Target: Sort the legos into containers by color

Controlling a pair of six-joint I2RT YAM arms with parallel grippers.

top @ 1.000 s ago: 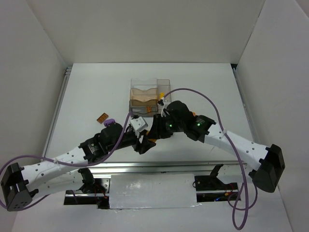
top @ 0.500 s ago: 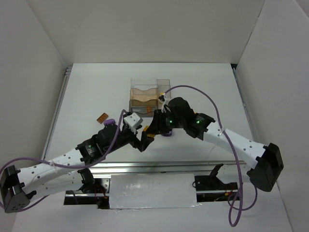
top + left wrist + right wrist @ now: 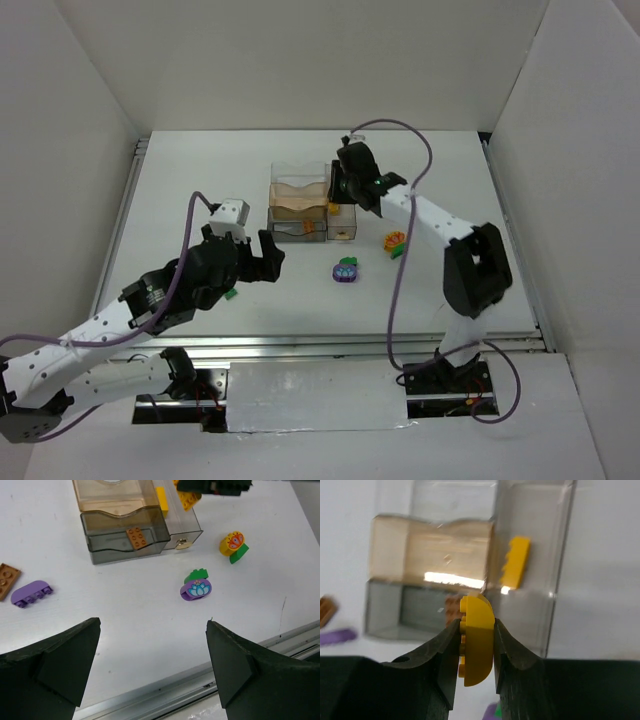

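Observation:
My right gripper [image 3: 476,626] is shut on a yellow rounded lego [image 3: 478,645] and hangs over the containers [image 3: 300,205], near the clear bin [image 3: 532,580] that holds a yellow brick [image 3: 516,562]. An orange-brown brick [image 3: 136,536] lies in the grey bin [image 3: 107,537]. On the table lie a purple rounded piece with a green top [image 3: 196,588], a yellow round piece with green [image 3: 233,544], a purple plate [image 3: 31,592] and a brown plate [image 3: 6,580]. My left gripper [image 3: 152,625] is open and empty, near the table's front, left of the purple piece [image 3: 346,270].
The tan bin [image 3: 430,555] sits behind the grey one. A metal rail [image 3: 200,680] runs along the table's front edge, just below my left fingers. White walls close in the table on three sides.
The two grippers have parted from the table's middle. My left one opened and drew back to the left. My right one carried the yellow lego over the containers.

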